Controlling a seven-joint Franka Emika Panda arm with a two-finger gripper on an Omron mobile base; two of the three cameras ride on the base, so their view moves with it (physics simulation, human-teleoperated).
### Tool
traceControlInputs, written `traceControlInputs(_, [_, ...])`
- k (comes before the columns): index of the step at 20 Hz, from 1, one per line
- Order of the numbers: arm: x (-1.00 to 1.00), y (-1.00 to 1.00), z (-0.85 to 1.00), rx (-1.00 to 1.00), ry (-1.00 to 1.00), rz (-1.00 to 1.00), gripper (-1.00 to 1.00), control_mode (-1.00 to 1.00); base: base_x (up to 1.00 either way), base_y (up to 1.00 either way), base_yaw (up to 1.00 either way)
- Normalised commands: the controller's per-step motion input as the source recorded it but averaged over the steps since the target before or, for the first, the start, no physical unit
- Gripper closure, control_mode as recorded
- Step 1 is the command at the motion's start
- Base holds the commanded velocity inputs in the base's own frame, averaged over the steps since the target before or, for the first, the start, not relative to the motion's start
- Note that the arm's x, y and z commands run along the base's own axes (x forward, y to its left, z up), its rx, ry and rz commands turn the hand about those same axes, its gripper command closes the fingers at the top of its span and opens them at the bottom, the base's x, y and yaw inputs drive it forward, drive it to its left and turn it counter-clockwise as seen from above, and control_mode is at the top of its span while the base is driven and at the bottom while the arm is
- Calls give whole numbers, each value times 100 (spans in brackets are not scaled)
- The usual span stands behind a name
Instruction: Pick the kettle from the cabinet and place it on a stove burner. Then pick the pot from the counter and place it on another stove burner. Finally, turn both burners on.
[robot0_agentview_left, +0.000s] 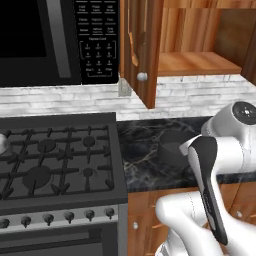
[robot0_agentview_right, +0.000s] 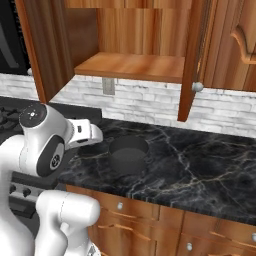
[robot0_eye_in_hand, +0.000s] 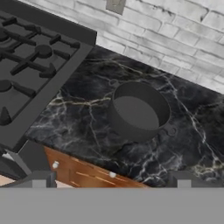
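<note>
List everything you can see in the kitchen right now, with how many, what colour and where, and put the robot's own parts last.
pot: one, dark grey, no lid, on the counter right of the range
counter: one, black marble with pale veins, under the cabinet
cabinet: one, reddish-brown wood, on the wall with doors open, shelf bare where it shows
stove burners: several, black under black grates, on the range left of the counter
kettle: one, silvery, only an edge shows at the range's left side
range knobs: a row, dark, along the range front
microwave: one, black, above the range
backsplash: white brick, behind the counter
gripper: one, dark fingertips, open, above the counter's front edge
</note>
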Motion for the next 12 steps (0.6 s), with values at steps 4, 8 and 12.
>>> traceControlInputs(4, [20, 0, -19, 0, 0, -1, -100, -100, 0, 0, 0])
traceControlInputs(8, [16, 0, -18, 0, 0, 0, -100, -100, 0, 0, 0])
traceControlInputs(12, [12, 0, -17, 0, 0, 0, -100, -100, 0, 0, 0])
